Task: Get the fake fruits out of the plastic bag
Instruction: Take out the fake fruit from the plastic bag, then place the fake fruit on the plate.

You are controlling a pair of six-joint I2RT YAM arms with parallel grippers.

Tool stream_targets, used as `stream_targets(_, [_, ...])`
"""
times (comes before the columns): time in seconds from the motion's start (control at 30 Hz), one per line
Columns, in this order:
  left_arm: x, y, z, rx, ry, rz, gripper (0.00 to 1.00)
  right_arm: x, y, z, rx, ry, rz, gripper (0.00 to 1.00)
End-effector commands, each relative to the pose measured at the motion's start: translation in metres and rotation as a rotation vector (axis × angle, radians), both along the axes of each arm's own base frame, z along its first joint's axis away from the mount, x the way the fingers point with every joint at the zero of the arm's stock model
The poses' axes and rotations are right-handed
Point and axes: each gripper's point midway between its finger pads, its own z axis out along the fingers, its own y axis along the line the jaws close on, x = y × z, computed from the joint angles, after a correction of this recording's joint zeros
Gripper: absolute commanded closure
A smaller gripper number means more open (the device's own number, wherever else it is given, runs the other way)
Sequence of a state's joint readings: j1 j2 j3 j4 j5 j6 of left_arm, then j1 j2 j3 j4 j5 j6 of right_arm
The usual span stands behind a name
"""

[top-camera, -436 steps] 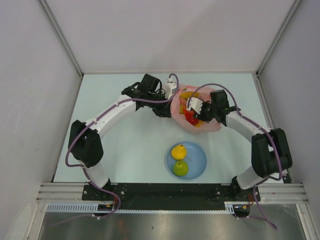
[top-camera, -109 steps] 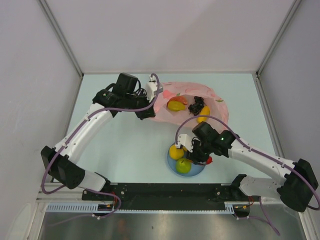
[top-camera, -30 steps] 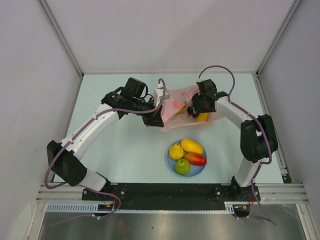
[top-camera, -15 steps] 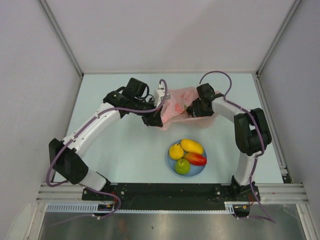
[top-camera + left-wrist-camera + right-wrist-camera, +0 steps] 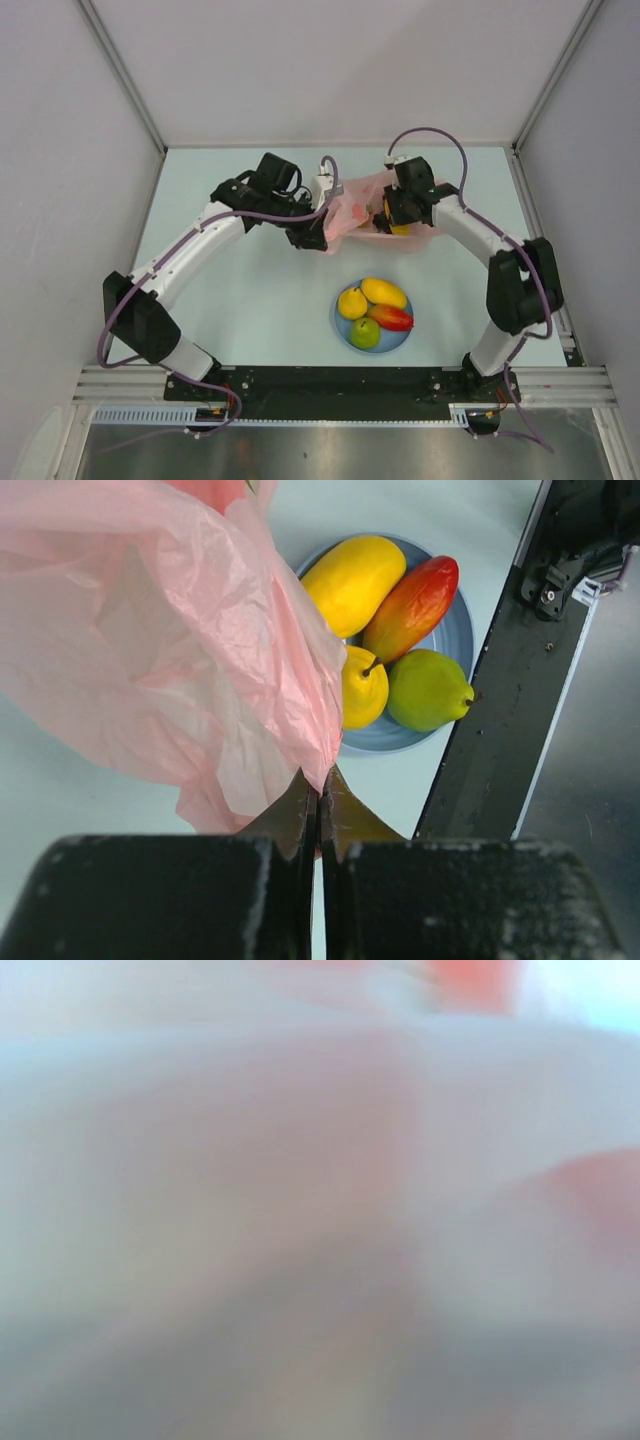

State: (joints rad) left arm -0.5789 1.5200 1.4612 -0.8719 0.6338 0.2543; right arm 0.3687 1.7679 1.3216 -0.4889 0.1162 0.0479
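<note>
The pink plastic bag (image 5: 355,205) lies bunched at the back middle of the table. My left gripper (image 5: 312,236) is shut on its left edge; in the left wrist view the fingertips pinch the thin pink film (image 5: 200,650) at its lowest corner. My right gripper (image 5: 383,216) reaches into the bag from the right, its jaws hidden by the film. A yellow fruit (image 5: 399,227) shows inside the bag beside it. The right wrist view is only a pink and grey blur. Several fake fruits lie on the blue plate (image 5: 401,338): yellow mango (image 5: 352,580), red mango (image 5: 412,605), yellow pear (image 5: 362,688), green pear (image 5: 428,688).
The blue plate (image 5: 456,630) sits near the front middle, between the two arm bases. The black base rail (image 5: 330,382) runs along the near edge. White walls close in the table at the left, back and right.
The right gripper has shifted a little inside the bag and its forearm has swung outward to the right. The left gripper keeps its hold on the bag's edge.
</note>
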Motion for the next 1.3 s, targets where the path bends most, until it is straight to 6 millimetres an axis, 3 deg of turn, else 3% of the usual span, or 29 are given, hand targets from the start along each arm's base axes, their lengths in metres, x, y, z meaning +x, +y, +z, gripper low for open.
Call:
stream_targets(0.0, [0.013, -0.015, 0.026, -0.066, -0.064, -0.016, 0.99, -0.022, 0.049, 0.097, 0.095, -0.209, 0.244, 1.0])
stream_targets(0.07, [0.015, -0.018, 0.03, -0.075, -0.068, -0.017, 0.99, -0.037, 0.056, 0.121, 0.108, -0.255, 0.281, 1.0])
stream_targets(0.3, [0.015, -0.019, 0.035, -0.089, -0.074, -0.017, 0.99, -0.094, 0.07, 0.167, 0.167, -0.316, 0.5, 1.0])
stream_targets(0.43, [0.014, -0.018, 0.036, -0.091, -0.075, -0.013, 0.99, -0.145, 0.073, 0.17, 0.129, -0.336, 0.727, 1.0])
stream_targets(0.47, [0.014, -0.018, 0.036, -0.089, -0.077, -0.009, 0.99, -0.162, 0.067, 0.151, 0.083, -0.291, 0.81, 1.0])
stream_targets(0.53, [0.013, -0.016, 0.036, -0.088, -0.081, -0.008, 0.98, -0.203, 0.073, 0.143, 0.086, -0.269, 0.971, 1.0])
stream_targets(0.57, [0.012, -0.016, 0.038, -0.089, -0.088, -0.012, 0.98, -0.229, 0.067, 0.118, 0.06, -0.172, 1.045, 0.97])
stream_targets(0.6, [0.013, -0.015, 0.038, -0.086, -0.094, -0.009, 0.98, -0.244, 0.066, 0.109, 0.035, -0.15, 1.122, 0.96])
stream_targets(0.63, [0.013, -0.014, 0.039, -0.085, -0.1, -0.008, 0.98, -0.272, 0.067, 0.097, 0.015, -0.094, 1.218, 0.95])
stream_targets(0.73, [0.013, -0.013, 0.045, -0.087, -0.121, -0.008, 0.98, -0.306, 0.066, 0.068, -0.057, -0.028, 1.371, 0.96])
stream_targets(0.9, [0.014, -0.01, 0.049, -0.08, -0.144, -0.007, 0.98, -0.317, 0.057, 0.036, -0.18, 0.005, 1.522, 0.97])
stream_targets(1.1, [0.014, -0.009, 0.041, -0.063, -0.133, -0.005, 0.98, -0.318, 0.05, 0.033, -0.305, -0.162, 1.745, 0.98])
stream_targets(1.27, [0.013, -0.009, 0.043, -0.066, -0.131, -0.005, 0.98, -0.312, 0.047, 0.009, -0.395, -0.178, 1.797, 0.96])
